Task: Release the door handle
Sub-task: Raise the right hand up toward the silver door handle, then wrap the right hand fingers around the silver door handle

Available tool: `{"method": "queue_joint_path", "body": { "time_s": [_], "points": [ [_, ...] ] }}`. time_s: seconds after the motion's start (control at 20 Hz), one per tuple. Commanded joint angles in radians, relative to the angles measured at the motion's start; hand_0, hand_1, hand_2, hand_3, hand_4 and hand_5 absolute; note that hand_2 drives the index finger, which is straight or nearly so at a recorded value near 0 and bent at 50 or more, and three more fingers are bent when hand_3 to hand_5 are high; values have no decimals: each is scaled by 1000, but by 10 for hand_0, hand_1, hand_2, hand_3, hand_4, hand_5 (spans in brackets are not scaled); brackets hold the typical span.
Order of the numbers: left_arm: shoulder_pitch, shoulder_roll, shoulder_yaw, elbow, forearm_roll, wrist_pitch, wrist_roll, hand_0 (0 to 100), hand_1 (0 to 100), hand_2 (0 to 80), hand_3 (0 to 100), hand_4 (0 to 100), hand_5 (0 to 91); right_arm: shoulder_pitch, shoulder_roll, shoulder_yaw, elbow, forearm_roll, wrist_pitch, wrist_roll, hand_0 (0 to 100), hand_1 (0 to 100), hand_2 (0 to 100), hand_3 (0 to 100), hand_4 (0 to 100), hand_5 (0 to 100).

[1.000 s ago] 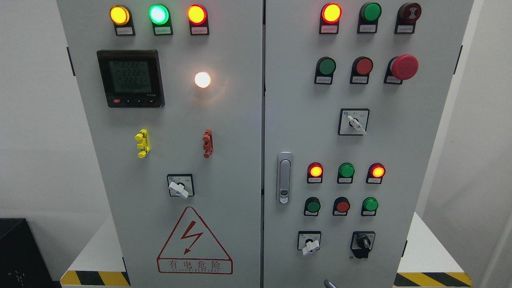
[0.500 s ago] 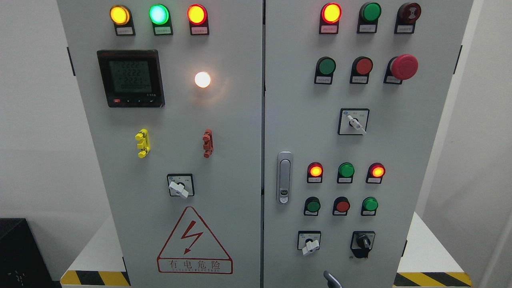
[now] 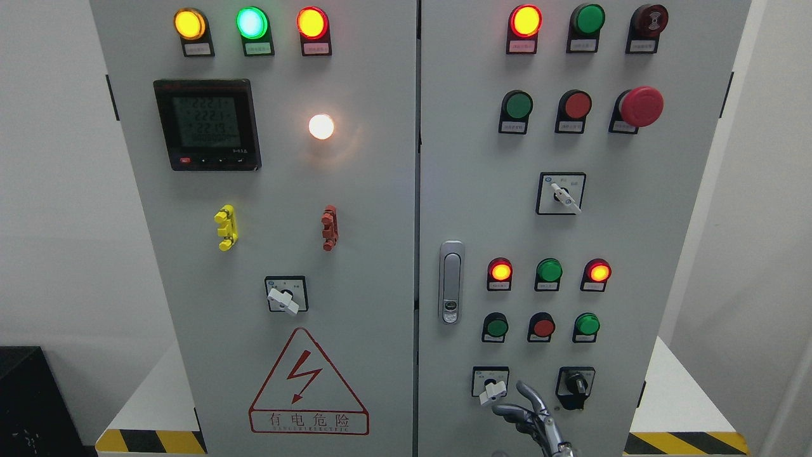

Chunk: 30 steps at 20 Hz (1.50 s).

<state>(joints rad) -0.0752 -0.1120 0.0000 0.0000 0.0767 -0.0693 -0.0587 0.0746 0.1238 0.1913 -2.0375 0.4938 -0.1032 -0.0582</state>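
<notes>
My right hand (image 3: 530, 416) is empty, fingers mostly curled in, low on the panel, well below the door handle (image 3: 451, 282). I risk knocking the white switch (image 3: 490, 386) beside it.

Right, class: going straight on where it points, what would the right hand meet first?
Probably the white selector switch just up-left of the right hand, or the bare cabinet door beside it; depth is unclear from this view.
</notes>
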Motion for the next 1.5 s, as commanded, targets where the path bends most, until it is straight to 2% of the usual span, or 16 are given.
{"method": "queue_joint_path", "body": {
  "time_s": [0.0,0.05,0.1,0.2,0.3,0.45,0.6,0.95,1.2,1.45],
  "points": [
    [0,0,-21,-20,0,0,0,0,0,23,91,12,0,-82,5,8,9,319,5,-35,390,299,47,952,899,884],
    [0,0,-21,-20,0,0,0,0,0,23,91,12,0,-90,5,10,16,375,5,-38,391,313,40,971,920,914],
    [0,0,-21,-20,0,0,0,0,0,23,91,12,0,-99,5,17,22,429,5,-38,388,349,24,1000,1000,954],
    [0,0,-21,-20,0,0,0,0,0,23,93,12,0,-119,7,48,42,527,8,-41,394,358,19,1000,1000,968],
    [0,0,-21,-20,0,0,0,0,0,22,93,12,0,-148,8,75,84,597,13,-61,387,361,18,1000,1000,974],
    [0,0,-21,-20,0,0,0,0,0,22,93,13,0,-217,8,109,163,686,71,-104,379,360,22,1000,1000,976],
    [0,0,-21,-20,0,0,0,0,0,21,91,12,0,-249,10,134,204,782,120,-106,383,360,31,1000,1000,977],
    [0,0,-21,-20,0,0,0,0,0,21,90,12,0,-272,10,143,290,902,132,-111,398,351,22,1000,1000,977],
    [0,0,-21,-20,0,0,0,0,0,22,90,12,0,-320,10,158,330,931,221,-109,407,340,5,1000,1000,976],
    [0,0,-21,-20,0,0,0,0,0,22,89,12,0,-331,10,162,333,953,231,-107,409,337,1,1000,1000,974]
  ]
}}
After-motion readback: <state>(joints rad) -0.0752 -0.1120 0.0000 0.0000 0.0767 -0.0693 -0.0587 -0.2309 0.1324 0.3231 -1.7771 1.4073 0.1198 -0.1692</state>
